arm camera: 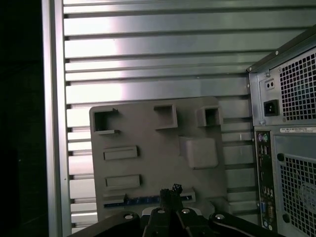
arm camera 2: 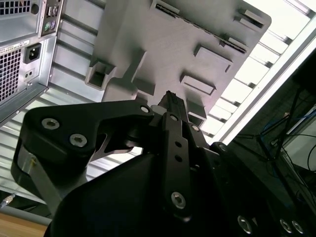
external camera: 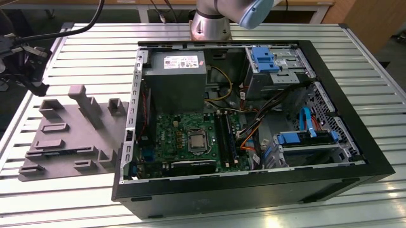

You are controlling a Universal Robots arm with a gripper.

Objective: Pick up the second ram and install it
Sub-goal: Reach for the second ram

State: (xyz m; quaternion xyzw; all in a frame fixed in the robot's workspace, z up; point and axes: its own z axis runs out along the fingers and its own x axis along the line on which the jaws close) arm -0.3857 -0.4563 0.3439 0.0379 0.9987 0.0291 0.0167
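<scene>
Bench (external camera: 76, 199): slatted metal, pale. An open computer case (external camera: 355, 156) lies on its side on it, insides up. Green main board (external camera: 190, 137) in the case floor, with long black slots (external camera: 225, 137) running along one side of it. I can't tell if a stick already sits in any of them. Grey power supply box (external camera: 178, 80) is beyond the board. Blue drive brackets (external camera: 263, 59) are toward the exterior view's right. The arm's base (external camera: 212, 23) stands behind the case.

Light grey tray (external camera: 63, 137) is flat on the bench, just beside the case on the exterior view's left. It carries raised blocks, open pockets and one tall post (external camera: 85, 102).

Second ram (arm camera: 148, 200): in the first wrist view it is a thin dark strip with a bluish edge. It stands on edge in a long slot near one border of the tray. It is in the tray, not in the case.

Hand (arm camera: 170, 191): closed, tips drawn together to one dark point, nothing between them. In the second wrist view the hand (arm camera 2: 169, 98) points at the tray from above with clear air under it, touching nothing. In the first wrist view its tips line up close to the ram's slot. The exterior view puts the hand (external camera: 38, 85) high over the bench's left edge, by the tray's far corner.

The first wrist view also shows the case's rear panel (arm camera: 291, 148), with vent grilles and a power socket (arm camera: 271, 107).
</scene>
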